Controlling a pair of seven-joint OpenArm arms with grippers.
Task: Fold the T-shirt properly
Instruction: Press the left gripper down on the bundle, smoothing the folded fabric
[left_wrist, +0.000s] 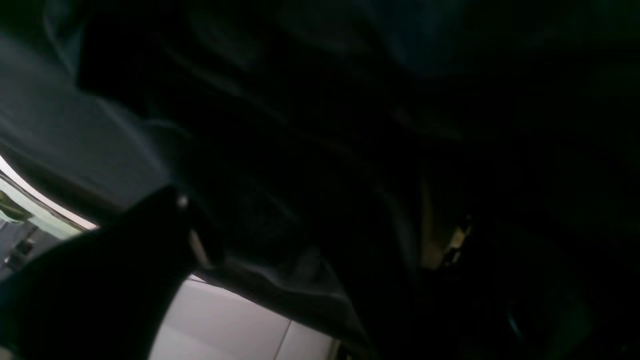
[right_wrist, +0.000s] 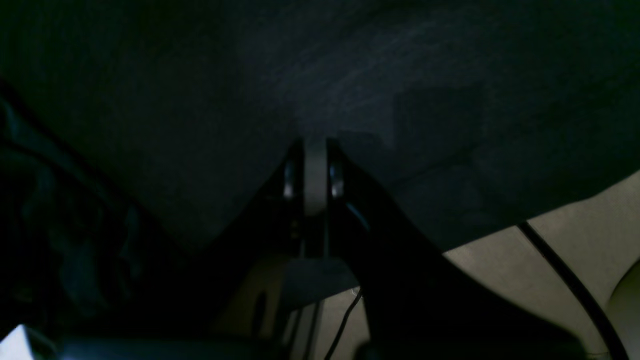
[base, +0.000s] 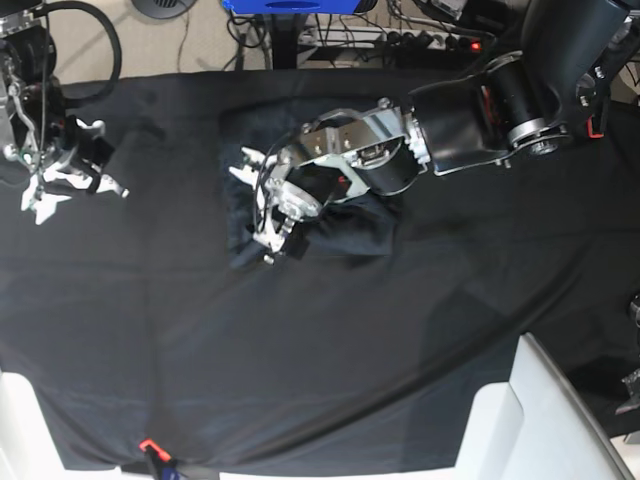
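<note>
The T-shirt (base: 345, 225) lies as a wrinkled charcoal bundle at the middle of the black tablecloth (base: 320, 350). My left gripper (base: 257, 203) reaches in from the right and hovers over the bundle's left part. Its white fingers stand wide apart, open, with nothing clearly pinched. In the left wrist view, grey T-shirt cloth (left_wrist: 75, 125) fills the frame behind one dark finger (left_wrist: 100, 275). My right gripper (base: 45, 200) rests at the table's far left, away from the T-shirt. The right wrist view shows it (right_wrist: 316, 170) shut on nothing above the cloth.
White furniture stands at the front right (base: 545, 420) and front left (base: 15, 430) table corners. An orange clip (base: 148, 445) holds the cloth's front edge. Cables and a power strip (base: 400, 40) lie on the floor behind the table.
</note>
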